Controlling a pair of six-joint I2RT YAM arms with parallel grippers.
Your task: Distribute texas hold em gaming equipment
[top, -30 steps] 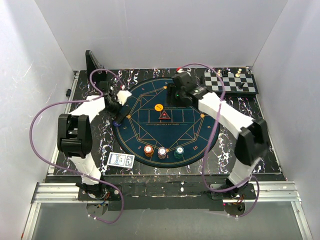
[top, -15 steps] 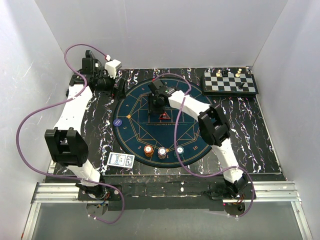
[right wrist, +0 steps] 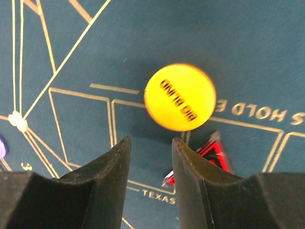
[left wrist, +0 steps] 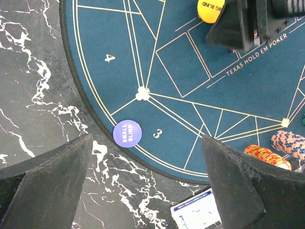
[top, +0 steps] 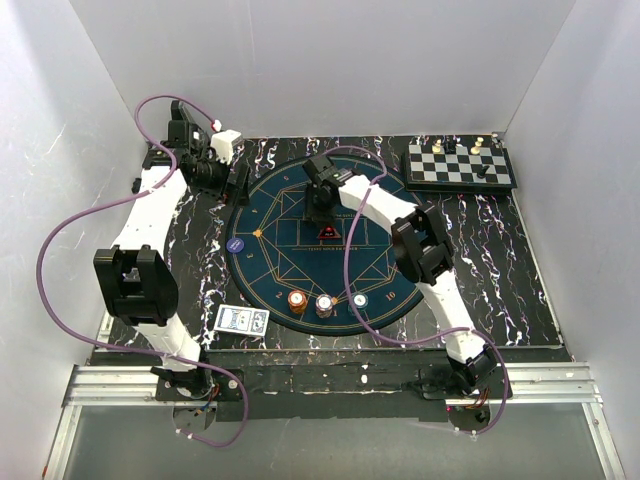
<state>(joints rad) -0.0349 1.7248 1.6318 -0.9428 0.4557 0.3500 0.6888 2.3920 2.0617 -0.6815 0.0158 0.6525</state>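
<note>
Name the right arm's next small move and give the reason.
Probably ease the right gripper forward and down toward the yellow BIG BLIND button. The button lies flat on the dark-blue mat just past the fingertips, and the jaws stand partly open with nothing between them, so no grip has been made yet.

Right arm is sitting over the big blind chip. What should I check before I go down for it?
1. Right gripper empty: ok, nothing is between the jaws.
2. Lined up on the yellow BIG BLIND chip: not ok, the chip lies ahead of the fingertips and slightly to the right.
3. Jaw gap: not ok, it looks narrower than the chip.
4. Chip lying flat on the mat: ok.
5. Clearance: cannot tell, the red triangular marker sits close beside the chip.
6. Left gripper clear: ok, it is open near the mat's left edge, by the purple SMALL BLIND chip.
</note>
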